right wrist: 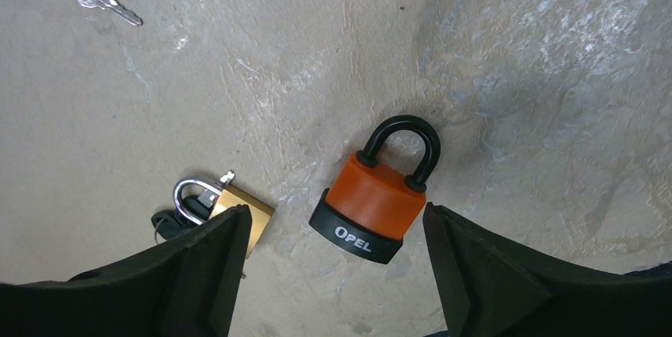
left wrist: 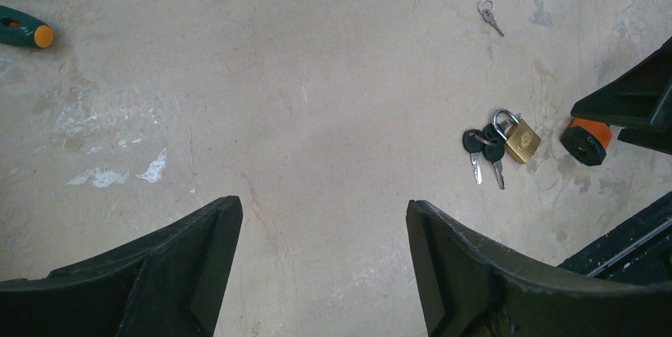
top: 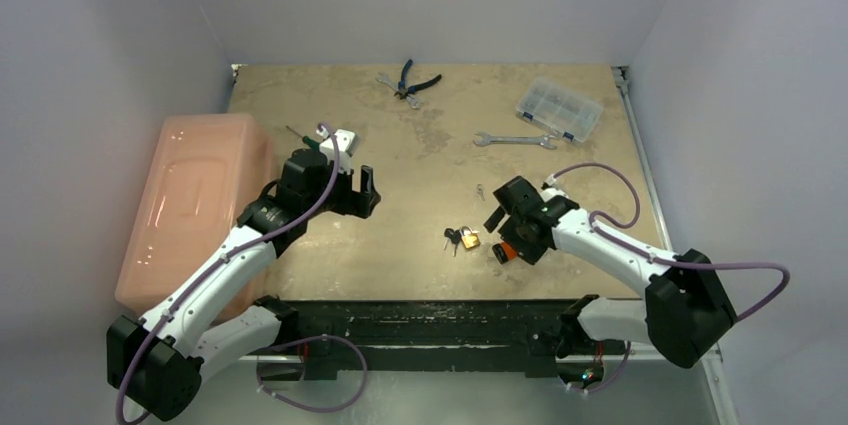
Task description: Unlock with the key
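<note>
An orange padlock (right wrist: 372,206) with a black base and a black shackle lies flat on the table. My right gripper (right wrist: 334,214) hangs open just above it, fingers on either side and not touching; in the top view the gripper (top: 505,235) is over the padlock (top: 503,251). To its left lies a small brass padlock (left wrist: 523,140) with two black-headed keys (left wrist: 483,151) on its shackle. A small silver key (left wrist: 490,16) on a ring lies farther back. My left gripper (left wrist: 323,206) is open over bare table, well left of the locks, holding nothing.
A pink plastic bin (top: 200,205) stands along the left table edge beside the left arm. A green-handled screwdriver (left wrist: 24,29) lies near it. Blue-handled pliers (top: 415,83), a wrench (top: 515,140) and a clear organiser box (top: 558,108) lie at the back.
</note>
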